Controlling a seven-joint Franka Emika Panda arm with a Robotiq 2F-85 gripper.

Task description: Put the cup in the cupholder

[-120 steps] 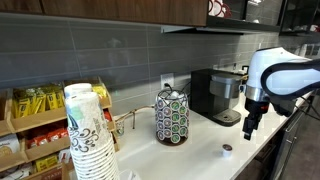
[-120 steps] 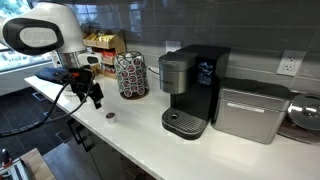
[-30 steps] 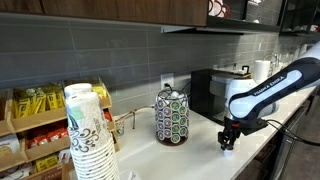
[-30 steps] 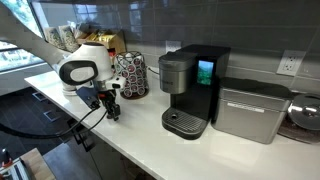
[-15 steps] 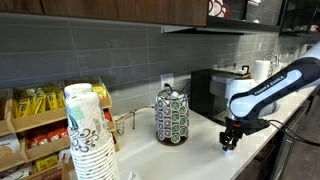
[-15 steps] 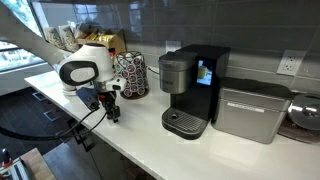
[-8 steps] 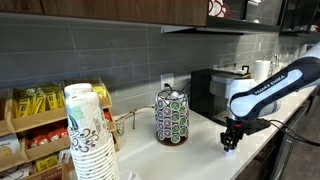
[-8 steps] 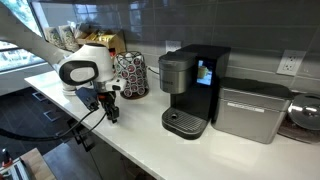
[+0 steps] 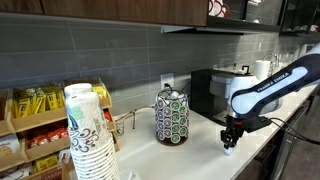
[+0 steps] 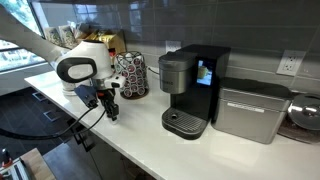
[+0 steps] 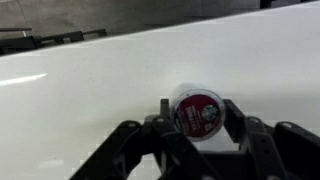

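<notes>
In the wrist view the cup (image 11: 198, 111), a small round pod with a dark red top and a white rim, sits on the white counter between my two black fingers (image 11: 167, 116). My gripper (image 11: 198, 120) is shut on it, with a finger pressed against each side. In both exterior views the gripper (image 9: 229, 144) (image 10: 112, 115) points down at the counter and partly hides the cup. The cupholder (image 9: 171, 116) (image 10: 131, 74), a dark wire carousel lined with pods, stands upright near the wall, a short way from the gripper.
A black coffee machine (image 9: 215, 95) (image 10: 190, 90) stands beside the cupholder, with a silver box (image 10: 247, 112) past it. A tall stack of patterned paper cups (image 9: 90, 135) and a wooden rack of packets (image 9: 30, 120) fill one end. The counter edge (image 10: 95, 135) runs close to the gripper.
The fingers have closed in onto the cup over the last second. Before that the arm came down to it, and the cup stays on the counter.
</notes>
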